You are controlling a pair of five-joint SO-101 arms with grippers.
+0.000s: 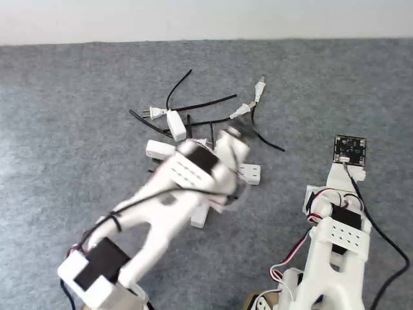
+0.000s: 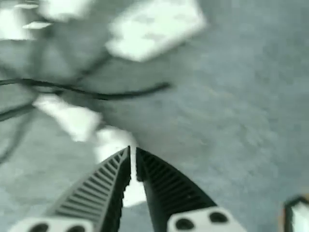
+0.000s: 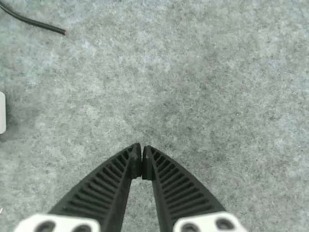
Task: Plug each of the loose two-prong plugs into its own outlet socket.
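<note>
Left claw (image 2: 133, 151) just above white plug (image 2: 110, 141)

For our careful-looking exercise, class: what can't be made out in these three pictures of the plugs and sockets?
High view: the left arm covers the middle of the pile, hiding whatever lies beneath.
Left wrist view: blur; the white blocks could be plugs or sockets.
Right wrist view: a white piece is cut off by the edge; so is the black cord.
</note>
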